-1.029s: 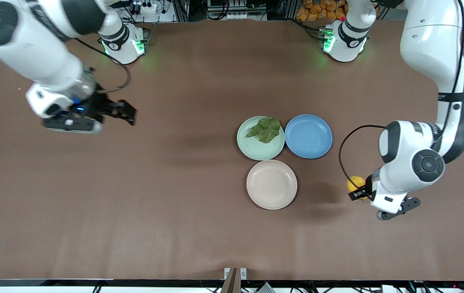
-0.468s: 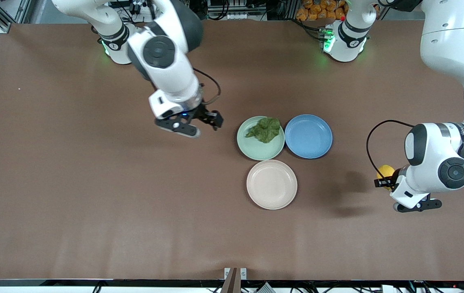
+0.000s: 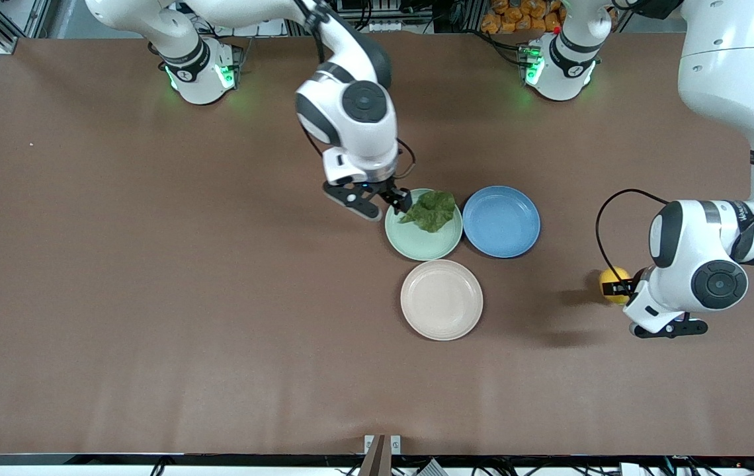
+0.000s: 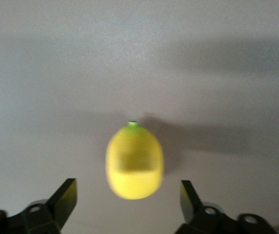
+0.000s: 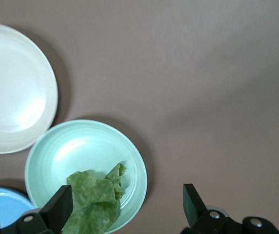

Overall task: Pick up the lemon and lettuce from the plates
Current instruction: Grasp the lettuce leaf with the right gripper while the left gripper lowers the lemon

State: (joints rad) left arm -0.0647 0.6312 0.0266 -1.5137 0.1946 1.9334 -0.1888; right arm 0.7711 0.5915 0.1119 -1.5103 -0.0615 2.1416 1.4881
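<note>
The lettuce [image 3: 431, 210] lies on the mint green plate [image 3: 417, 246], on the part of it farther from the front camera. My right gripper [image 3: 395, 200] is open and empty, over that plate's rim on the side toward the right arm's end. In the right wrist view the lettuce [image 5: 93, 200] sits by one finger [image 5: 61, 202]. The beige-pink plate [image 3: 442, 299] is bare. The lemon [image 3: 614, 276] is falling to the table toward the left arm's end, off the plates. My left gripper [image 3: 617, 287] is open above the lemon [image 4: 134, 161] without clamping it.
A bare blue plate [image 3: 501, 221] touches the mint plate on the side toward the left arm's end. The three plates form a tight cluster mid-table. The right wrist view also shows the beige-pink plate [image 5: 12, 87] and a bit of the blue plate [image 5: 0, 207].
My right arm swung from the right arm's end of the table over to the mint plate's rim. My left gripper carried the lemon away from the plates and opened while still high over the table.
</note>
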